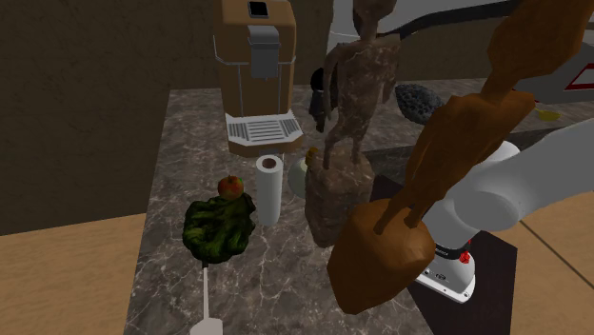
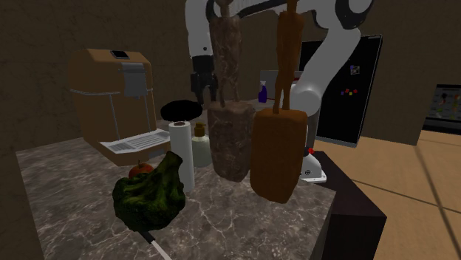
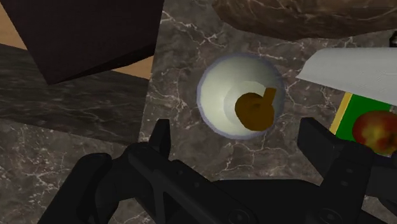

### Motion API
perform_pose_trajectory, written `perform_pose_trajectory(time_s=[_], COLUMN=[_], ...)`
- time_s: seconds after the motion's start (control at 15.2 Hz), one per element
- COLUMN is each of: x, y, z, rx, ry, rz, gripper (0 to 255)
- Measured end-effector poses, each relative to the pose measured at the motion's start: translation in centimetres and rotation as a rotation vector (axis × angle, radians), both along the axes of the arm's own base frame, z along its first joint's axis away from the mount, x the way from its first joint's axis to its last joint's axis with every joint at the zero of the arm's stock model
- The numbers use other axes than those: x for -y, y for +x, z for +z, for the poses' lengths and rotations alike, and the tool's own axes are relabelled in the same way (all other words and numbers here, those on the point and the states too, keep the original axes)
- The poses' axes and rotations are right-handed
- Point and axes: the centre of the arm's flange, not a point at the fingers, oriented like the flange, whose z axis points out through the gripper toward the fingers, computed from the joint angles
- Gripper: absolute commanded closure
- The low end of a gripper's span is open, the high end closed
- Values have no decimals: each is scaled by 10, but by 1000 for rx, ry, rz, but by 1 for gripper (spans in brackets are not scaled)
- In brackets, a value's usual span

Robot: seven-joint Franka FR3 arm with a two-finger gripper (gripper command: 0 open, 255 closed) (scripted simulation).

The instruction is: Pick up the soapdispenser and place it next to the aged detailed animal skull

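Claw (image 3: 236, 132) gaping — two fingers (image 3: 160, 137) — above one soap dispenser (image 3: 224, 95).

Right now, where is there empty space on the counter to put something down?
Bare marble runs along the counter edge on the shoulder view's left, beside the coffee machine and green vegetable. Another free patch lies between that vegetable and the brown carving. It is crowded where the paper roll, soap bottle and statue stand together.
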Motion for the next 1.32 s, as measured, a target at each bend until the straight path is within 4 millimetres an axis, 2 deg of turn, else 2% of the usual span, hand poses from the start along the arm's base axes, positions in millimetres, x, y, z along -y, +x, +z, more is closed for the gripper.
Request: perform_pose_trajectory(time_s=[0.33,0.46,0.92,1.32], x=[-35,-42,-43,-43], y=[30,36,35,35], z=[-48,-61,-97,-100], rx=[-2,-1,0,1], ry=[-79,-81,-82,-82], rz=[-3,-9,-11,-12], gripper=[0,0,0,0])
